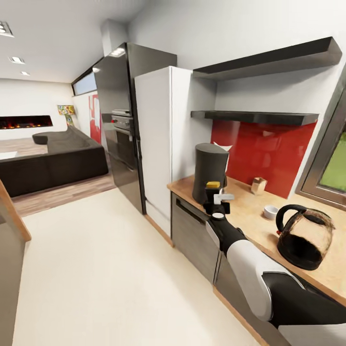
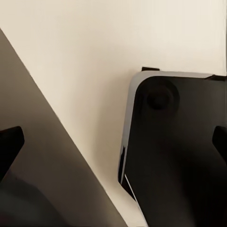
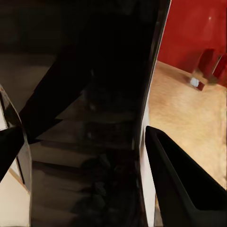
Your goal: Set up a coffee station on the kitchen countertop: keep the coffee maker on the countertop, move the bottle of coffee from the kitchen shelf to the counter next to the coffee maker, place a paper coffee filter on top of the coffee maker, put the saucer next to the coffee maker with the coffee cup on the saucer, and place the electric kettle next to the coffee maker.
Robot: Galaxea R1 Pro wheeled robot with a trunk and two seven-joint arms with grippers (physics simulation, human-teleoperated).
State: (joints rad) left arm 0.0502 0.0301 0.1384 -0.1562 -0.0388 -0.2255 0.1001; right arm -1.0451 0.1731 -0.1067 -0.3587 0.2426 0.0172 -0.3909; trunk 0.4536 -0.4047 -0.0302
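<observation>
Right hand (image 1: 217, 196) at the coffee maker (image 1: 209, 172) on the counter (image 1: 250, 216), fingers spread either side, apparently not gripping. Electric kettle (image 1: 304, 236) and white cup (image 1: 271, 211) on counter nearby. Left hand (image 2: 113, 146) spread above the floor (image 2: 85, 56).

Home kitchen opening onto a living room. Wooden countertop (image 1: 250, 216) running under a red backsplash (image 1: 269, 154) and dark wall shelves (image 1: 259, 117); fridge (image 1: 158, 144) and built-in oven (image 1: 122, 127) standing left of the countertop; sofa (image 1: 57, 158) and fireplace (image 1: 25, 122) lying beyond.
</observation>
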